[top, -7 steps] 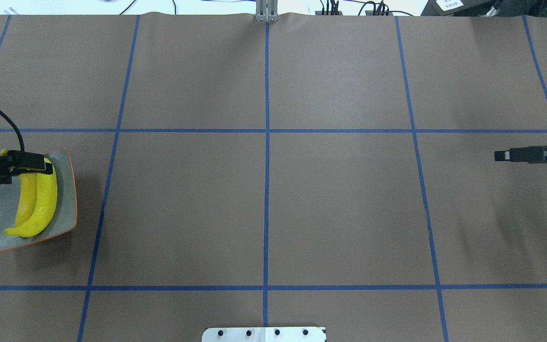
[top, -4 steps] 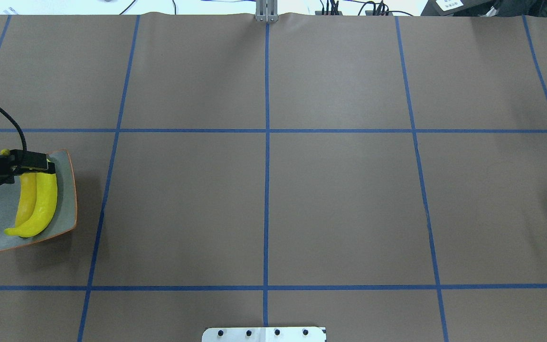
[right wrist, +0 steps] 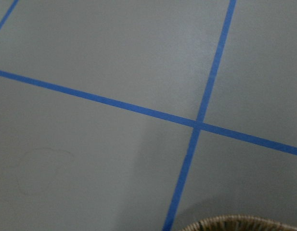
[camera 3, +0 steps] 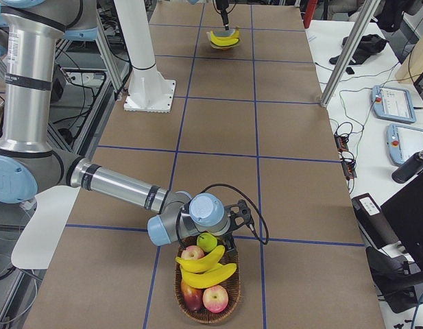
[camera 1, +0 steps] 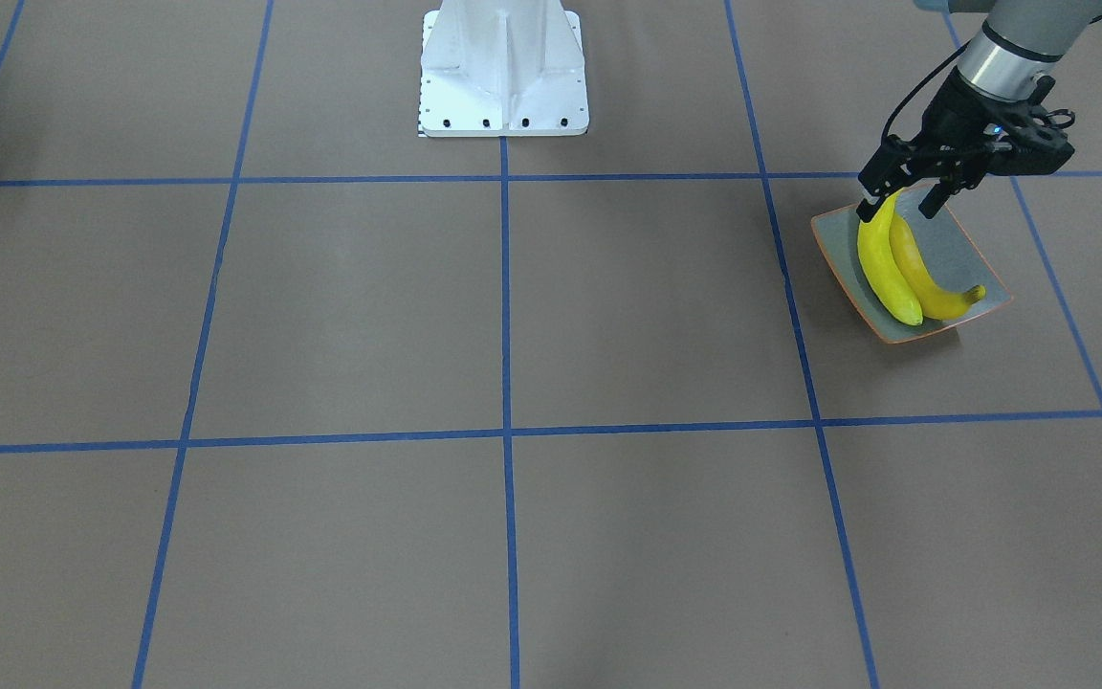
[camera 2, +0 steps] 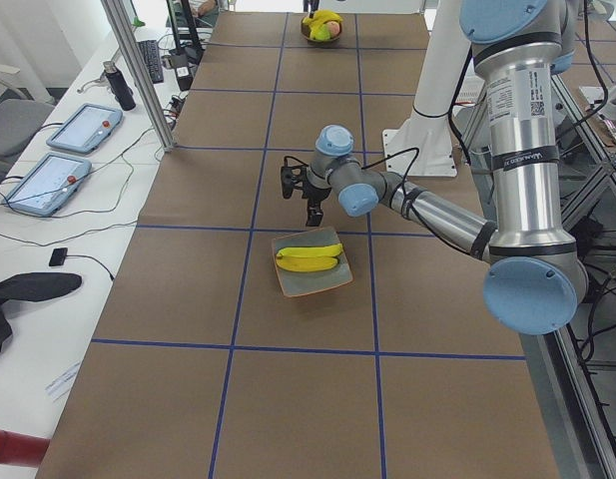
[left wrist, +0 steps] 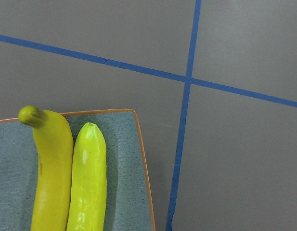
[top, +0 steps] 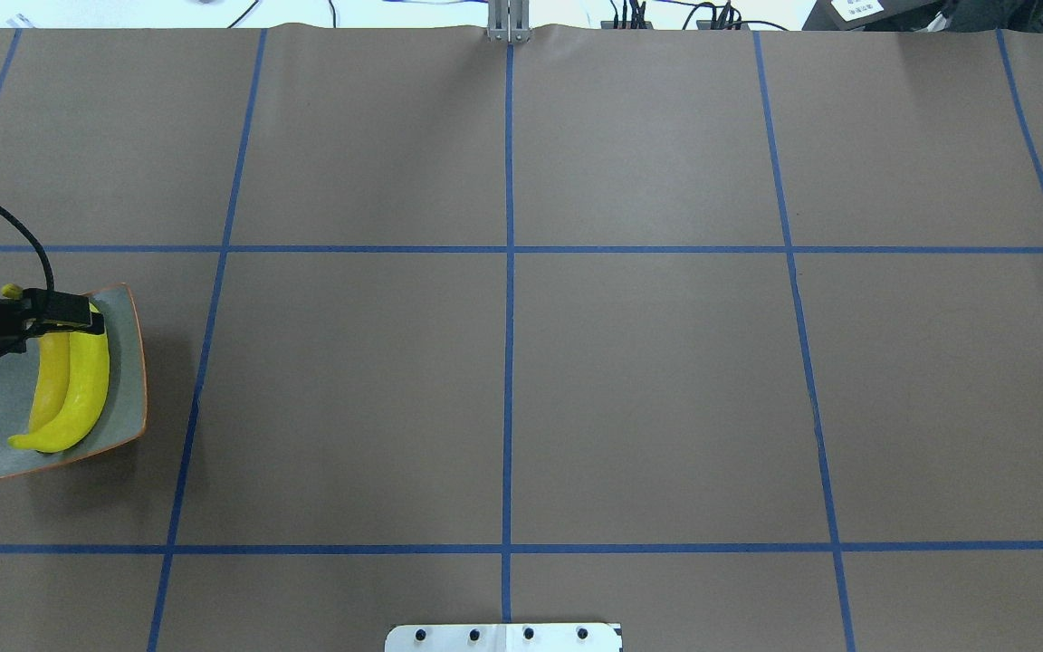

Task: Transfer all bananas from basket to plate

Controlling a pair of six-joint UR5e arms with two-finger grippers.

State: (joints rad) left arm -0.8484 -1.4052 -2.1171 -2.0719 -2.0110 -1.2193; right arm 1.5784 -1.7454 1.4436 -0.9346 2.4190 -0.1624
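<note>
I see my left gripper (camera 1: 902, 199) spread wide and holding nothing, poised just above one end of two bananas (camera 1: 900, 268) lying side by side on the plate (camera 1: 964, 239). The other two bananas (camera 3: 210, 269) lie in the basket (camera 3: 208, 319) among apples (camera 3: 216, 297). The right gripper (camera 3: 228, 236) is at the basket's rim, and its jaws stand wide open.

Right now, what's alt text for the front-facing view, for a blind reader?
Two yellow bananas lie side by side on a square grey-green plate at the right of a brown table gridded with blue tape. The left gripper hangs open over their upper ends; a white robot base stands top centre.
</note>
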